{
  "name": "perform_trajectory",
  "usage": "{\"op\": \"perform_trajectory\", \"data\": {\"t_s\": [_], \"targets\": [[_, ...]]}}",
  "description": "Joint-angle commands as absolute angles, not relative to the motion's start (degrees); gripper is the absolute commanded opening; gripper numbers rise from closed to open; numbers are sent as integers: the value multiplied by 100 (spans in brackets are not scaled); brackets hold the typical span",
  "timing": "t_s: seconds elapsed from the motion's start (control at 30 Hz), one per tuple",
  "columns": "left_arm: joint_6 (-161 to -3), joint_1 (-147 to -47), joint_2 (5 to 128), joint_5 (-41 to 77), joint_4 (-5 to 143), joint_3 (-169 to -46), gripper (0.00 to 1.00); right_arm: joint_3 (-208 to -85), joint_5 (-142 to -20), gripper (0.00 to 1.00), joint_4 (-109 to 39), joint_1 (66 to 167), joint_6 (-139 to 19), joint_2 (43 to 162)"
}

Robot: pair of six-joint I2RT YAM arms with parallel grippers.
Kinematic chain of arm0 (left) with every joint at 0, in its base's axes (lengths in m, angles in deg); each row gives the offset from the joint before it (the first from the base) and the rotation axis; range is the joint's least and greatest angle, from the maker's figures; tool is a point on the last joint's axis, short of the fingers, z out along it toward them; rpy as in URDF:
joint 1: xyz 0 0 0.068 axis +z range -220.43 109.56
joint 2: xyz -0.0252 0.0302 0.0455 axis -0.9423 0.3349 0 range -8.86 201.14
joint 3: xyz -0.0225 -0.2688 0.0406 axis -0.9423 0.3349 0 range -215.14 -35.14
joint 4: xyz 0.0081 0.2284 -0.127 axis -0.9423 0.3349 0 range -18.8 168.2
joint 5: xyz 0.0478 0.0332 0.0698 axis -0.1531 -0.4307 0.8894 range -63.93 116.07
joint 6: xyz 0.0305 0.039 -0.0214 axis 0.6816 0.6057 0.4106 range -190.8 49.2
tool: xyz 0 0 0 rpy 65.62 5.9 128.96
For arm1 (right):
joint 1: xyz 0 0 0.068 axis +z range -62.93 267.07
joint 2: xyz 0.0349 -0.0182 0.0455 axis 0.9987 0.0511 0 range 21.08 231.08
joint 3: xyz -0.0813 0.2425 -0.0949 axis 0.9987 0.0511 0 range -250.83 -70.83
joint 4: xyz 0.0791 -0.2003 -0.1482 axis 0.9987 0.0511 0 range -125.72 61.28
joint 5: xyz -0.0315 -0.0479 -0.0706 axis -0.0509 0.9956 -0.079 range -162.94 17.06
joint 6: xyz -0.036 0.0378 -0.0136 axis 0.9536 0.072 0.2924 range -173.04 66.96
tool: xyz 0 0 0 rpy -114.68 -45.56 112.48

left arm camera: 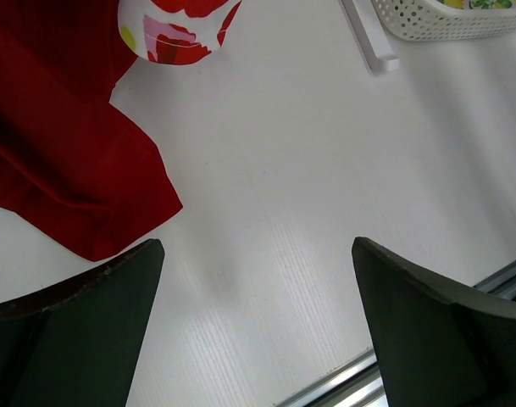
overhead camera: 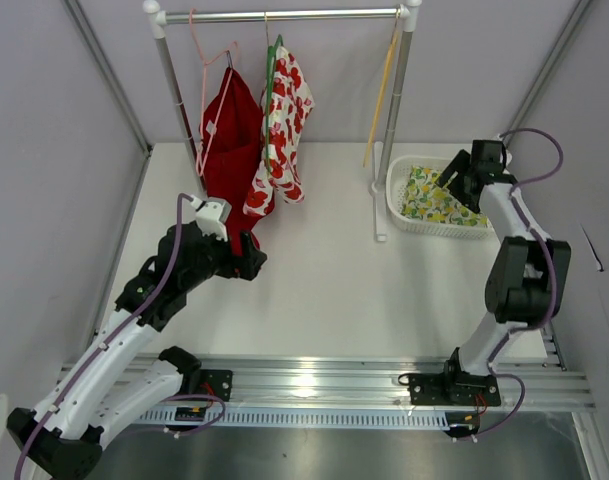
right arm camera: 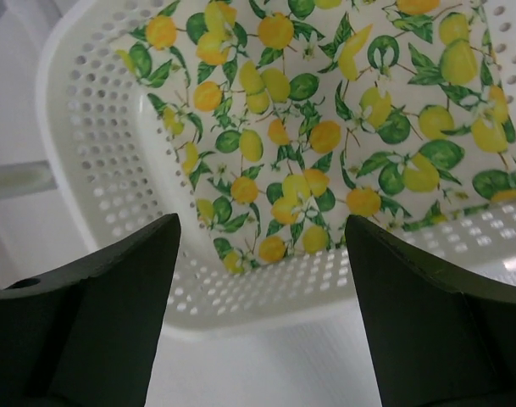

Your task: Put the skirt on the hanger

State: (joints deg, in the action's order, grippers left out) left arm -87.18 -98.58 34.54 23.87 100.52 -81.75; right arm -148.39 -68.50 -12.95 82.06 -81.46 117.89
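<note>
Hovers with the right gripper (right arm camera: 259, 225) spread open and empty over the skirt (right arm camera: 308, 127), bunched inside the white perforated basket (right arm camera: 97, 170) at the far right of the table (overhead camera: 324, 290). Holds the left gripper (left arm camera: 258, 246) equally wide and empty above the table beside the red garment (left arm camera: 54, 153). Shows the hanger (overhead camera: 382, 95) hooked on the rail (overhead camera: 284, 15), slanting down near the basket.

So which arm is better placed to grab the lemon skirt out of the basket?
Right. The right gripper, open, hangs at the basket facing the skirt; the left gripper is across the table beside the red garment.
</note>
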Motion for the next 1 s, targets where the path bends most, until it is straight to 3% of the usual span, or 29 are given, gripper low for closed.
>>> {"op": "perform_trajectory", "data": {"t_s": [0.0, 0.13, 0.43, 0.57, 0.67, 0.7, 0.77, 0.8, 0.9, 0.97], "targets": [[-8627, -9821, 3386, 2273, 9827, -8173, 99, -15895, -6628, 85, -1077, 8110, -8177, 12633], [-8618, -9830, 3386, 2281, 9818, -8164, 99, -16591, -6328, 87, -576, 7978, -8300, 13532], [-8556, -9821, 3553, 2211, 9722, -8094, 99, -16734, -6020, 90, -504, 7750, -8432, 14332], [-8539, -9821, 3614, 2211, 9713, -8111, 100, -16786, -6160, 83, -592, 7670, -8485, 14588], [-8539, -9821, 3650, 2255, 9704, -8094, 99, -16751, -6196, 67, -768, 7670, -8476, 14597], [-8539, -9821, 3658, 2255, 9704, -8085, 99, -16769, -6204, 49, -794, 7670, -8468, 14588], [-8539, -9821, 3685, 2273, 9713, -8067, 99, -16778, -6205, 32, -873, 7670, -8450, 14545], [-8530, -9821, 3693, 2290, 9713, -8076, 99, -16821, -6213, 16, -882, 7661, -8441, 14483], [-8513, -9821, 3693, 2325, 9748, -8102, 99, -16900, -6283, 0, -952, 7661, -8406, 14221], [-8513, -9821, 3685, 2343, 9739, -8111, 99, -16962, -6328, 0, -970, 7661, -8441, 14044]]}}
